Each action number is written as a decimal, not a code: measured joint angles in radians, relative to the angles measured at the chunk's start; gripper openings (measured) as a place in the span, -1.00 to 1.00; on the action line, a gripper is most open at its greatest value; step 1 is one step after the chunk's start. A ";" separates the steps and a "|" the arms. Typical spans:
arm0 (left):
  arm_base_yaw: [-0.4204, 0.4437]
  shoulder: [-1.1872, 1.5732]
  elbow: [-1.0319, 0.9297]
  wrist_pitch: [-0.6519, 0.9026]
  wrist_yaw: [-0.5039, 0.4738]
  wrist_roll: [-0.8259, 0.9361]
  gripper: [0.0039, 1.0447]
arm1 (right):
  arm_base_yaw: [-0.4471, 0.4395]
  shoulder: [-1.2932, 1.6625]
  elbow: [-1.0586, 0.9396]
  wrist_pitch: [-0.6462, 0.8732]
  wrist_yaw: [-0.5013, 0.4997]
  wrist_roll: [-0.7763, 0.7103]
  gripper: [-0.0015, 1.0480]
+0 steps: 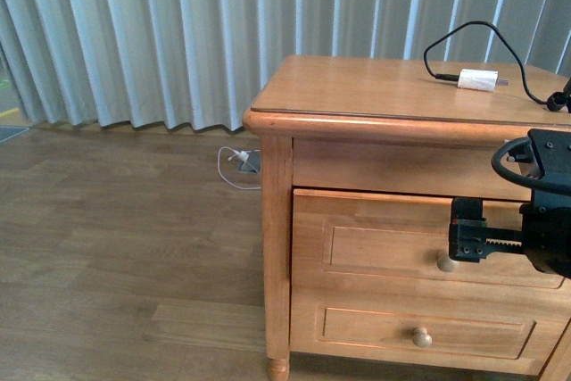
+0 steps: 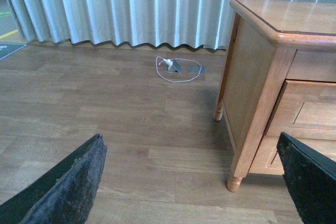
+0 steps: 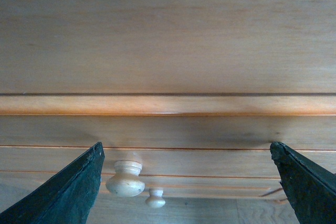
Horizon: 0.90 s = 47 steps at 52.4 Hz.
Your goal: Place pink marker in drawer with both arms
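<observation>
Fingers first: right gripper [image 3: 186,182] spread wide in its wrist view, nothing between the two dark fingers [image 3: 68,192], upper knob [image 3: 125,178] just below and between them, not touched. Left gripper [image 2: 191,187] also wide apart, empty, fingers [image 2: 65,190] framing bare floor.

Curtain [image 1: 178,33] fills the back, pale pleated, down to the wood floor [image 1: 116,256]. Nightstand [image 1: 375,86] honey wood, at right of the front view, on turned feet. Right arm [image 1: 544,211] comes in from the right edge, its gripper level with the upper drawer [image 1: 375,238], tip right by that drawer's knob; contact hard to judge from the front (wrist view suggests a small gap). Upper drawer looks shut, flush with the frame. Lower drawer [image 1: 375,332] under it, shut, own round knob [image 1: 422,337].

On top of the nightstand: white charger [image 1: 477,79] with black cable [image 1: 464,33] looping up and off right. White cord [image 2: 176,69] coiled on the floor by the curtain.

Pink marker: not seen in any view.
</observation>
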 joint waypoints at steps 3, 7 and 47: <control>0.000 0.000 0.000 0.000 0.000 0.000 0.89 | -0.006 0.027 0.002 0.052 -0.003 0.005 0.84; 0.000 0.000 0.000 0.000 0.000 0.000 0.89 | -0.015 0.057 0.002 0.113 -0.006 0.025 0.84; 0.000 0.000 0.000 0.000 0.000 0.000 0.89 | -0.043 -0.016 -0.045 0.072 -0.040 -0.041 0.84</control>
